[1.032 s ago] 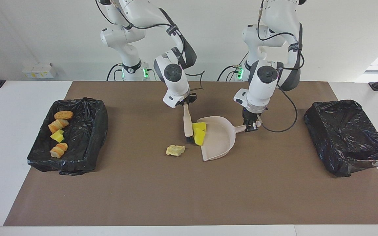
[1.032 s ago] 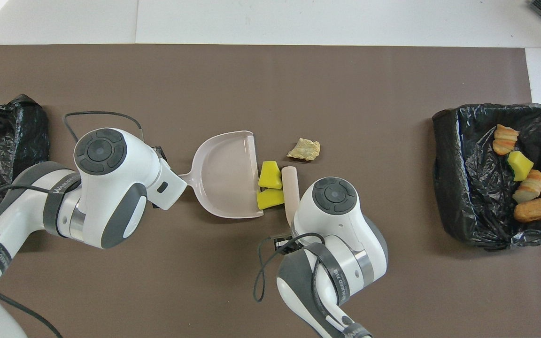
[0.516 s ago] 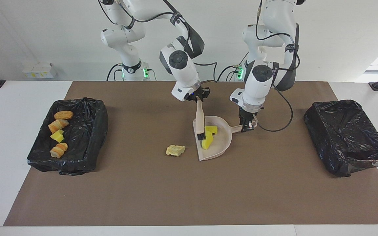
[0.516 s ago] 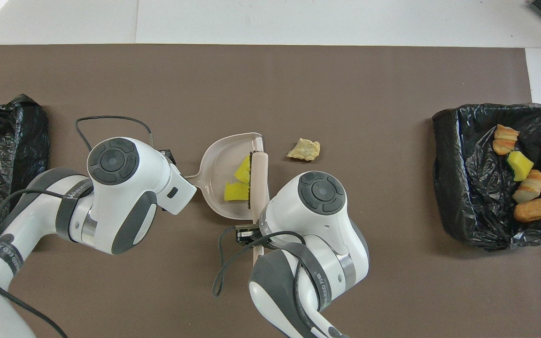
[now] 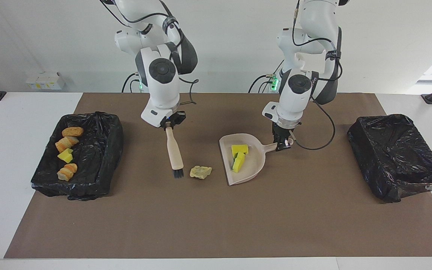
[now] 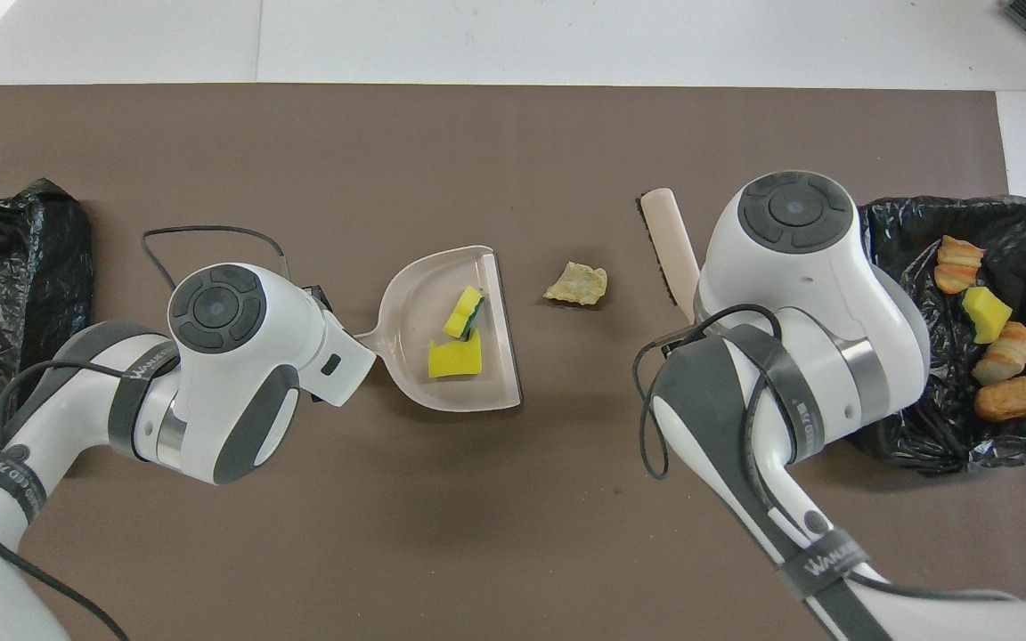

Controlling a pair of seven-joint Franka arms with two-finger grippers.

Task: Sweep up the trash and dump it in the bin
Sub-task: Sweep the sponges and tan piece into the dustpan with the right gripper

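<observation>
My left gripper [image 5: 283, 143] is shut on the handle of the beige dustpan [image 5: 256, 162], which rests on the mat. Two yellow sponge blocks [image 5: 239, 156], one green-backed, lie in the pan; they also show in the overhead view [image 6: 453, 345]. My right gripper [image 5: 168, 126] is shut on the handle of the beige brush [image 5: 174, 152]. The brush's black bristles [image 5: 178, 173] point down at the mat. A pale yellow chip [image 5: 200, 171] lies on the mat between the bristles and the pan's open lip.
A black-lined bin [image 5: 101, 161] at the right arm's end holds bread rolls [image 5: 72, 131] and a sponge block [image 5: 65, 155]. A second black-lined bin [image 5: 396, 150] stands at the left arm's end. Brown mat [image 5: 216, 217] covers the table.
My right gripper has carried the brush out of the dustpan and over the chip, toward the right arm's end. The two sponge blocks stay in the pan. The dustpan has barely moved.
</observation>
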